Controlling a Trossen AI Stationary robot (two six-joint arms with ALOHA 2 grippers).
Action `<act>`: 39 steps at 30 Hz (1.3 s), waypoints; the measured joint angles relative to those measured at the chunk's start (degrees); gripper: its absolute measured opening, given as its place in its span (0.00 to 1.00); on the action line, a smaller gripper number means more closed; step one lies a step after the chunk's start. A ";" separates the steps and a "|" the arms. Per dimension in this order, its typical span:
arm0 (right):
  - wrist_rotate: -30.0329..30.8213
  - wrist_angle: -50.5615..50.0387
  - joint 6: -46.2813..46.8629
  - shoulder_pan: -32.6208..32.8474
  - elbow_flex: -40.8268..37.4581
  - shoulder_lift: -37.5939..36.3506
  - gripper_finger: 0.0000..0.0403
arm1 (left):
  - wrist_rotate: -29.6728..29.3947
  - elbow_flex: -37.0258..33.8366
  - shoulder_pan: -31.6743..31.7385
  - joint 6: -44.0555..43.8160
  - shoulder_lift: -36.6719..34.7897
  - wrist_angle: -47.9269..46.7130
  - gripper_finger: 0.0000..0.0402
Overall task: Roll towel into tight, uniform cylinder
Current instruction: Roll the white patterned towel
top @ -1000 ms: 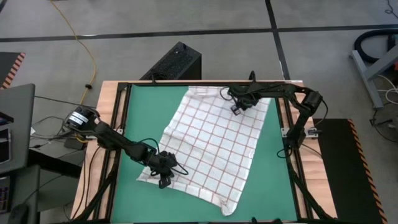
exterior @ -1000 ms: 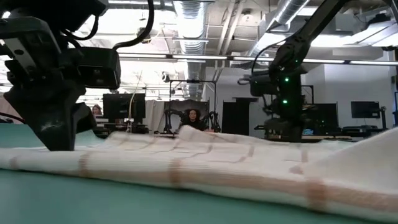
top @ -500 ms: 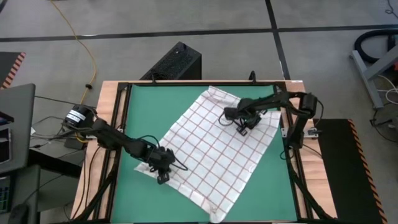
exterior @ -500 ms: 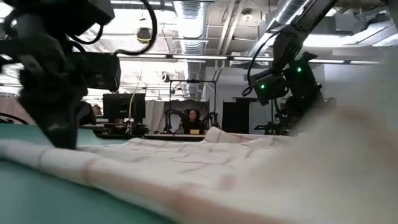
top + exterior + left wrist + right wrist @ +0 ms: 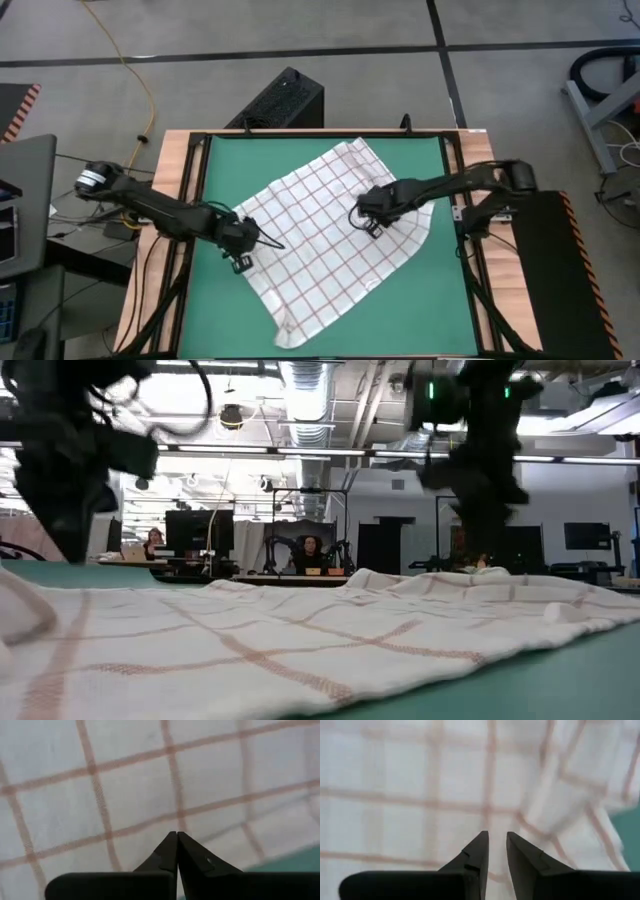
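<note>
Towel [image 5: 330,235] lies spread flat and skewed on the green mat [image 5: 215,170]: one corner near the mat's far edge, the opposite corner bunched near the near edge. No roll started yet, by the look of it.

Left gripper [image 5: 240,262] is at the towel's left edge, fingers fully closed. Its wrist view shows the tips [image 5: 176,851] together over the cloth with nothing visibly pinched between them. Probably moving above the cloth, not holding.

Right gripper [image 5: 368,222] is over the towel's middle-right, fingers slightly apart with a narrow gap [image 5: 495,851]. No fold of cloth shows between the tips, so I can't tell whether it has any fabric.

My guess: both are moving above the cloth to flatten and square it before rolling from one edge. The bunched near corner would spoil a uniform cylinder.
</note>
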 joint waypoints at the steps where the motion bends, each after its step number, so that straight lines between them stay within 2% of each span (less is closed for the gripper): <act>1: 1.50 0.89 0.14 0.27 0.43 -1.96 0.23 | -0.64 -0.04 -0.33 -0.58 -2.00 -0.98 0.00; 5: 9.83 0.24 0.23 -1.32 1.22 -8.72 0.23 | -8.84 -0.07 -1.86 -6.92 -8.63 0.78 0.00; 8: 15.29 3.38 -5.45 -7.87 1.16 -10.52 0.23 | -15.82 -0.07 -3.20 -9.33 -10.04 6.99 0.00; 9: 14.86 5.21 -8.32 -10.85 1.16 -10.57 0.23 | -17.05 -0.07 -3.40 -9.16 -9.92 9.72 0.00; 12: 7.35 11.92 -15.69 -19.96 1.18 -8.83 0.23 | -18.38 0.11 -3.62 -8.76 -7.72 17.49 0.00; 16: 0.51 20.02 -23.07 -29.13 1.12 -3.03 0.23 | -15.43 0.11 -3.46 -7.32 -3.34 21.23 0.00; 19: -5.11 25.55 -24.98 -33.54 1.14 2.47 0.23 | -13.54 -0.21 -3.12 -6.48 0.73 21.39 0.00; 23: -5.20 29.03 -25.64 -36.19 1.47 9.21 0.23 | -7.77 -2.71 -2.34 -5.54 5.22 25.44 0.00; 28: -5.19 29.77 -27.91 -38.09 4.05 16.17 0.23 | -3.62 -4.89 -2.05 -5.41 8.72 29.66 0.00; 31: -2.57 26.72 -27.60 -38.88 5.59 18.40 0.22 | 0.97 -6.18 -2.08 -5.43 10.22 30.66 0.00; 34: 4.03 22.50 -26.19 -39.17 5.64 18.22 0.21 | 4.25 -6.49 -2.09 -5.31 11.28 28.81 0.00; 36: 8.25 17.88 -25.73 -39.88 5.43 17.12 0.19 | 4.79 -6.57 -2.05 -4.68 11.45 25.42 0.00; 39: 11.02 11.88 -25.44 -40.98 4.94 15.73 0.16 | 4.74 -6.38 -1.29 -3.08 11.30 22.01 0.00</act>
